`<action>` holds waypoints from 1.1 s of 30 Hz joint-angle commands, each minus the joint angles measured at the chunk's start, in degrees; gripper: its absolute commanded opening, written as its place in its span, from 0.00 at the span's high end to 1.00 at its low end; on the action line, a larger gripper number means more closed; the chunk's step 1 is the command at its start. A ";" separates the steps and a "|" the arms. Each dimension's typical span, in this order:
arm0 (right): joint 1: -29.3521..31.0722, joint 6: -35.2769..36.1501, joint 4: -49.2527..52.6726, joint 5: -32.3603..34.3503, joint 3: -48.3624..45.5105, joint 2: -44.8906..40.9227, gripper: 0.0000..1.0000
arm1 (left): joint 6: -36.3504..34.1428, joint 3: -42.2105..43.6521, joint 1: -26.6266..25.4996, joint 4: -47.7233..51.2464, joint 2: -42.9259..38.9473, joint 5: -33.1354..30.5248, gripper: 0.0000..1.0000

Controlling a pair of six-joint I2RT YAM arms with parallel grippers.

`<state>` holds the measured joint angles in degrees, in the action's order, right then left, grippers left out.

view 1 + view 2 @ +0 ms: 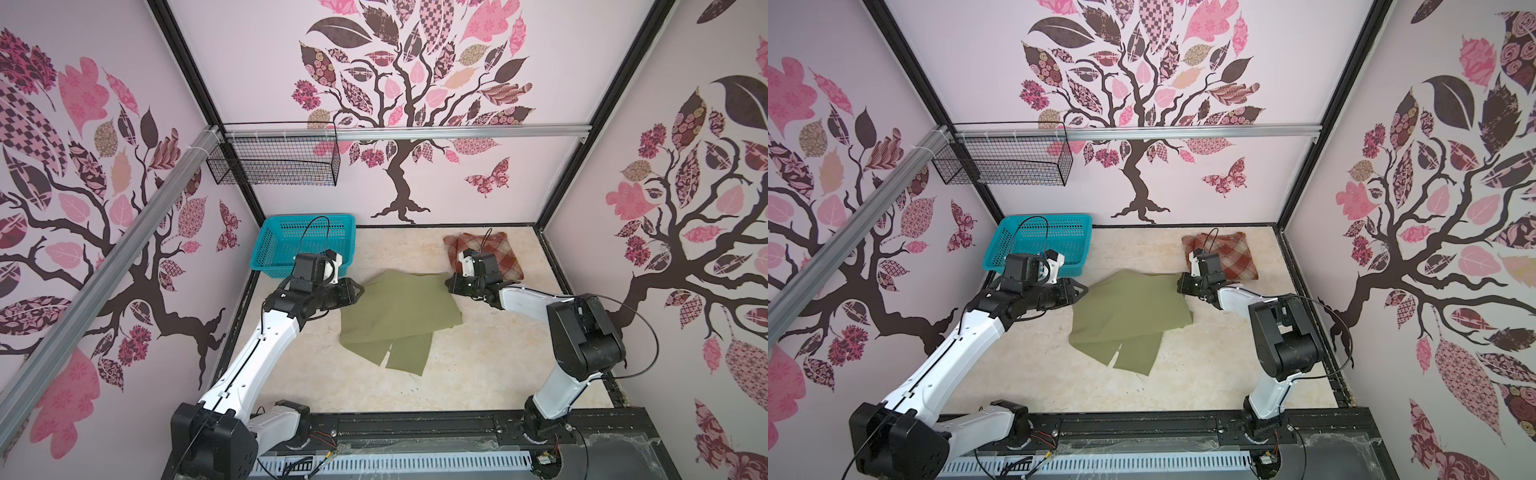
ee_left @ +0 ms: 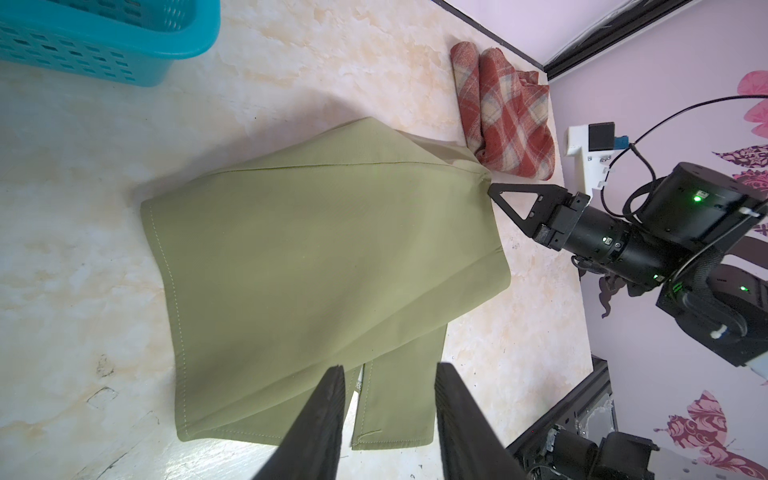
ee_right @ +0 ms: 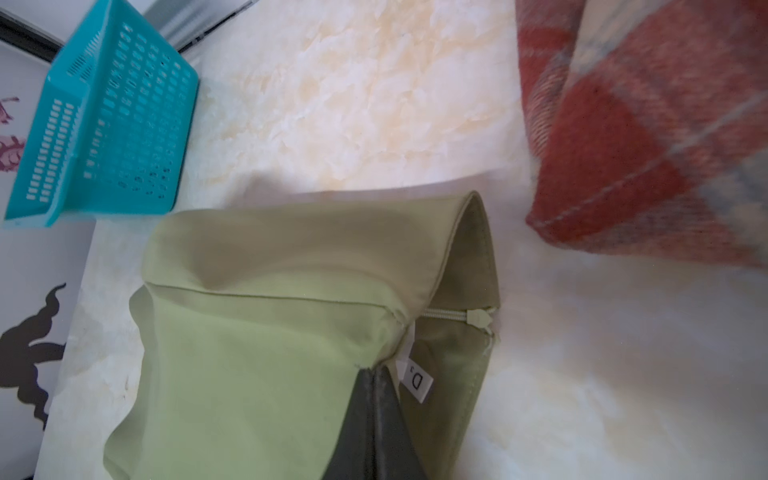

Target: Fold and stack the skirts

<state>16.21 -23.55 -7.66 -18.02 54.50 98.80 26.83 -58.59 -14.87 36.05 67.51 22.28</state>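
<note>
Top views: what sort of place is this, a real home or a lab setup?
Probably a lab recording booth, not a home: tree-patterned wall panels in a metal frame, and two robot arms mounted on a base rail along the tabletop.

Turquoise basket (image 1: 270,245), black wire basket (image 1: 274,166), marbled tabletop (image 1: 478,365)

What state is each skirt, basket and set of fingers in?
Green skirt, partly folded on the table, one corner pinched.
Plaid skirt, folded, lying at the far right.
Blue basket, upright, nothing seen inside.
Wire basket, hanging, empty.
Left fingers, open, holding nothing.
Right fingers, shut on the green skirt's corner.
</note>
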 commanded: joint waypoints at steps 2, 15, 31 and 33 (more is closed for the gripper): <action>0.05 1.50 1.09 -2.14 3.23 -2.59 1.00 | -0.40 1.24 0.10 -1.34 -0.78 0.04 0.62; 0.05 8.38 18.99 2.92 26.86 -12.43 1.00 | -0.10 1.36 0.08 -4.06 -0.86 0.04 0.62; -0.03 13.59 31.32 5.35 39.61 -11.24 0.87 | -0.10 2.16 0.09 -7.36 0.50 3.23 0.62; -0.57 12.81 25.47 5.07 29.95 -12.45 0.59 | 0.56 2.82 0.06 -7.95 0.28 3.47 0.62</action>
<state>16.01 -10.46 17.76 -13.45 92.90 85.45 27.18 -57.74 -14.87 29.61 67.68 24.45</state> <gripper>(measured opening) 0.333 0.381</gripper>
